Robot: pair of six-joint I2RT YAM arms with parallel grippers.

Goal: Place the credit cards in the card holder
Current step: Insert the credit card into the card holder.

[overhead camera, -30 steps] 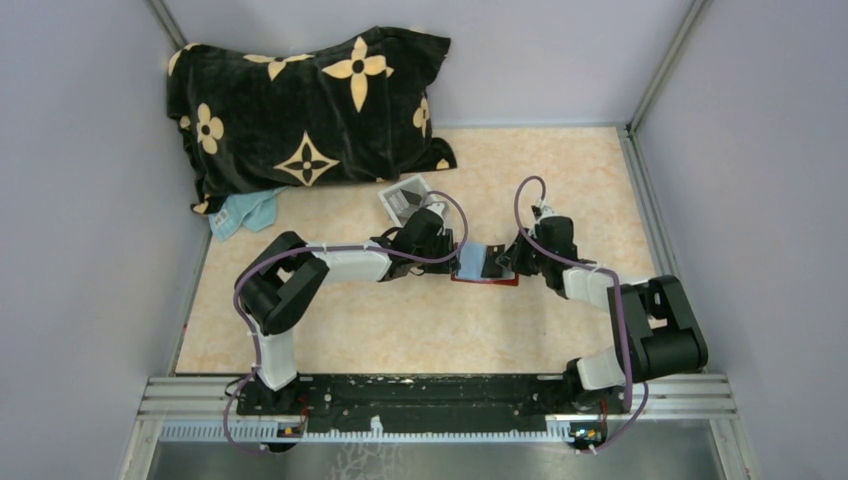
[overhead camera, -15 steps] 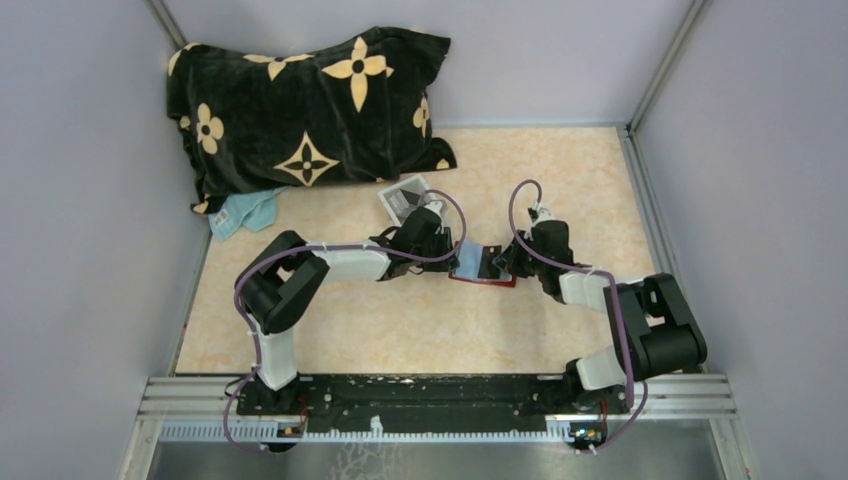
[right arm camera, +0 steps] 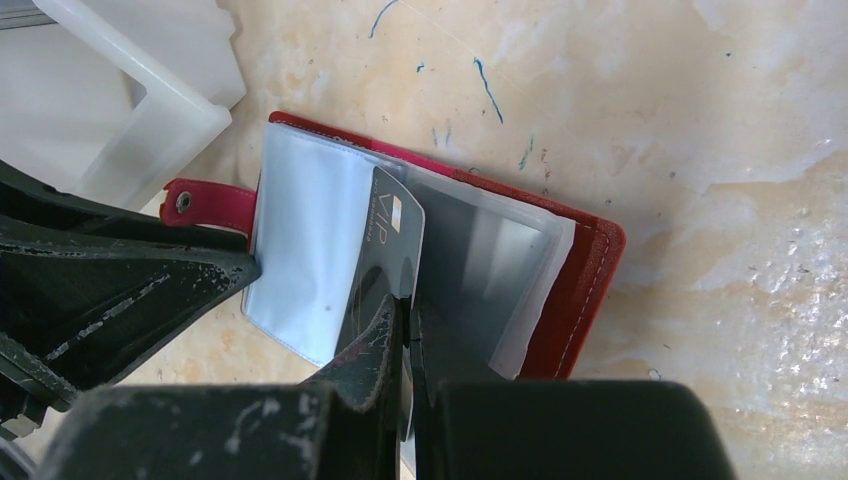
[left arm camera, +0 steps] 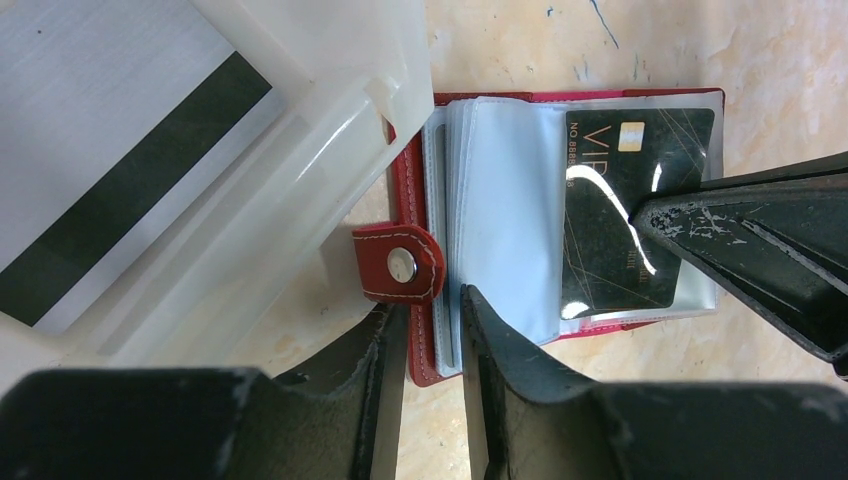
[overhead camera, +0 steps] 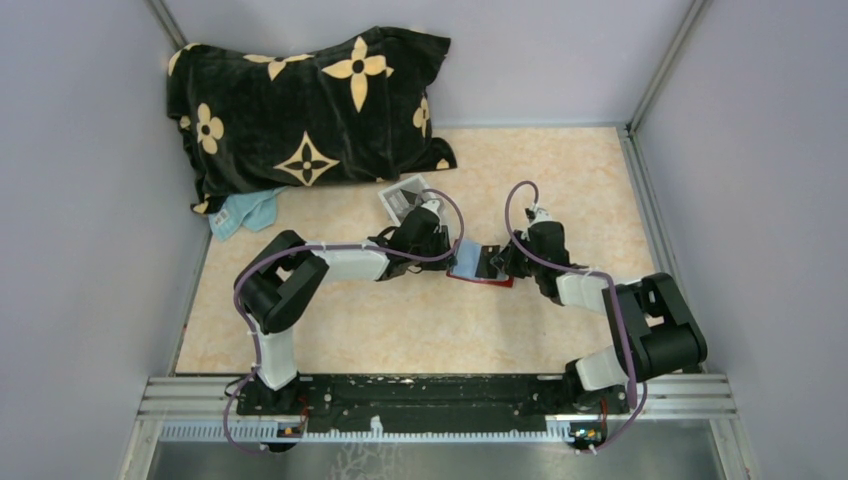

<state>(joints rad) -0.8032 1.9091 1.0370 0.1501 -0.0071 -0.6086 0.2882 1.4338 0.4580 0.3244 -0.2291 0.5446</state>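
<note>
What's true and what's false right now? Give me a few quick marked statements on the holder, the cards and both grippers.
1. The card holder is open, with clear sleeves showing. True.
2. The right gripper is shut on the black VIP card. True.
3. The white tray holds nothing. False: a silver card with a dark stripe lies in it.
4. The snap tab is fastened. False: it sticks out loose at the holder's edge.
5. The left gripper is well away from the holder. False: its fingers clamp the holder's edge beside the tab.
</note>
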